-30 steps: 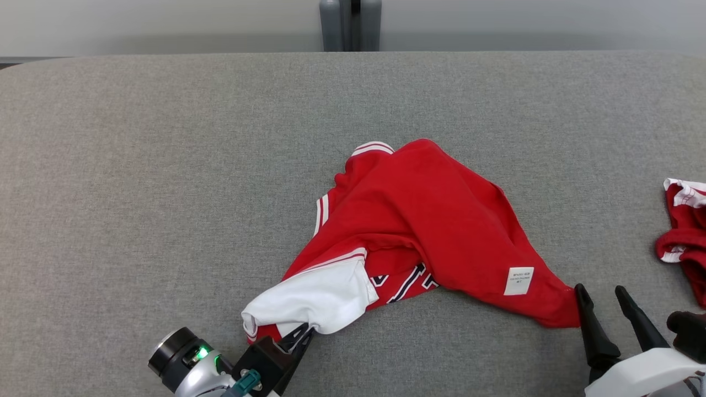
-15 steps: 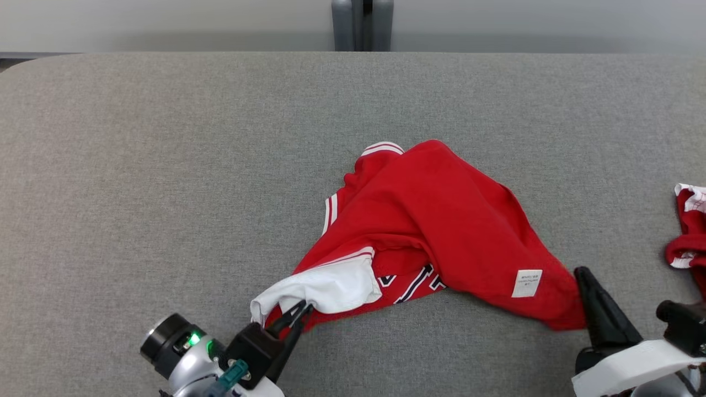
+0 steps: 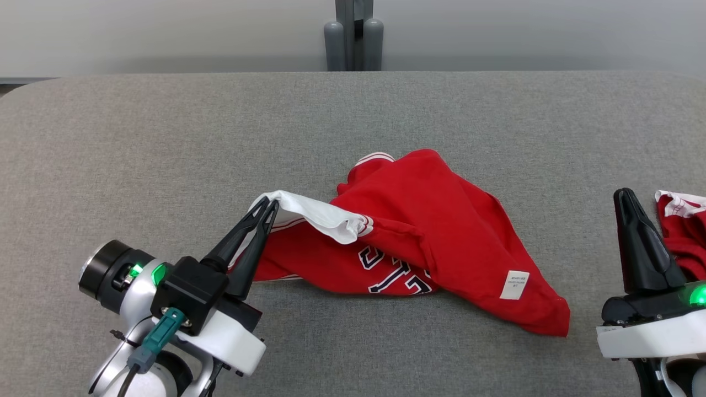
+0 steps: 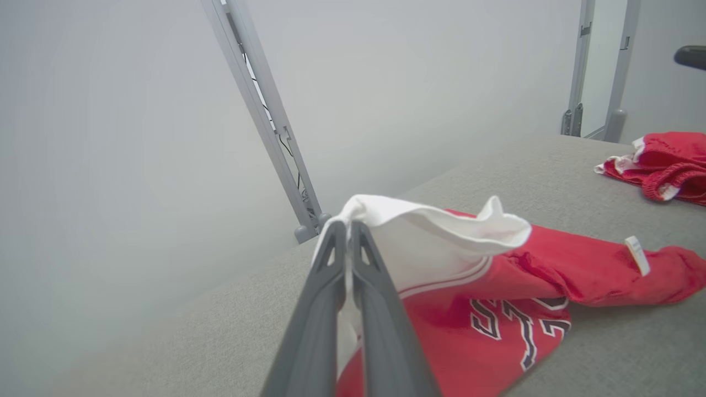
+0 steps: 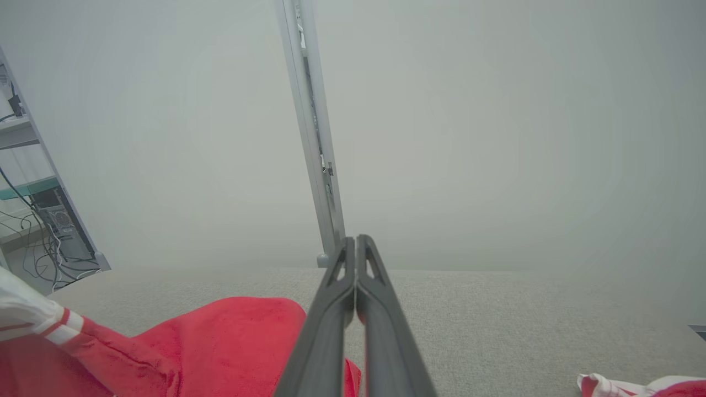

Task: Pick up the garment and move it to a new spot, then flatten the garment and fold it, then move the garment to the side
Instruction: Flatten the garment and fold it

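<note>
A crumpled red jersey garment [image 3: 441,220] with a white sleeve [image 3: 314,212] lies near the middle of the grey fabric-covered table [image 3: 165,138], slightly to the right. The left gripper [image 3: 268,205] pinches the left edge of that white sleeve between its two dark fingers and holds it raised off the table, so the cloth slopes from the fingertips down to the right into the red heap. In the left wrist view the fingers [image 4: 331,264] lie pressed together with white cloth caught at their tips. Black-and-white lettering [image 3: 394,270] shows on the near side of the garment, and a small white label [image 3: 514,284] sits towards its near right corner, which rests on the table.

The right gripper [image 3: 623,193] stands to the right of the garment, apart from it, its fingers pressed together on nothing. Just right of it, at the table's right edge, lies a second red-and-white garment [image 3: 684,231]. A grey upright post [image 3: 353,38] stands beyond the far edge.
</note>
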You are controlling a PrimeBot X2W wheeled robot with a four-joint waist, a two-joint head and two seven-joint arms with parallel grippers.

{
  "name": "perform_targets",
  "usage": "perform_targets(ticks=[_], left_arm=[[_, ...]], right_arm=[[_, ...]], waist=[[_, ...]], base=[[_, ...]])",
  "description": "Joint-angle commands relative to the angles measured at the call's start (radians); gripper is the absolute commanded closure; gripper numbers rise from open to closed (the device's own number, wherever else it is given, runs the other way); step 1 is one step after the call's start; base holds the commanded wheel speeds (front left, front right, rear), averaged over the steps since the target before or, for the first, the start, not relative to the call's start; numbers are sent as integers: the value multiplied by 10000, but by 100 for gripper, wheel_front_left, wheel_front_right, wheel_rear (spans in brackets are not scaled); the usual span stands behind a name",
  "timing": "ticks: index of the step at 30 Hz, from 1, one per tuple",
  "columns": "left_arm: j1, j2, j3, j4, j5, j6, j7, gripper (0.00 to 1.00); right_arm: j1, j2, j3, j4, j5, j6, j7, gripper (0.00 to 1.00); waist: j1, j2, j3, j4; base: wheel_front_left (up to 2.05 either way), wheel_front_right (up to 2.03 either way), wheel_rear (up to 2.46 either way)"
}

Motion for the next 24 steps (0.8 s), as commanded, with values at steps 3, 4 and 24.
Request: perform_targets(ticks=[3,4,24], left_arm=[[-246,140,-15,-61,54,-73,155,100],[-274,140,-49,-75,53,-95,203,100],[713,-169,-519,735,-468,116,183,100]], right_arm=[[-79,-75,-88,-194,-24,8,128,100],[-44,-39,-130,-240,-29,8,109,100],[1243,533,-475,1924,-218,8,-557,0]], waist=[[0,0,-1,-59],[0,0,10,-78],[0,0,155,-291]], base=[[0,0,0],[0,0,0],[0,0,0]])
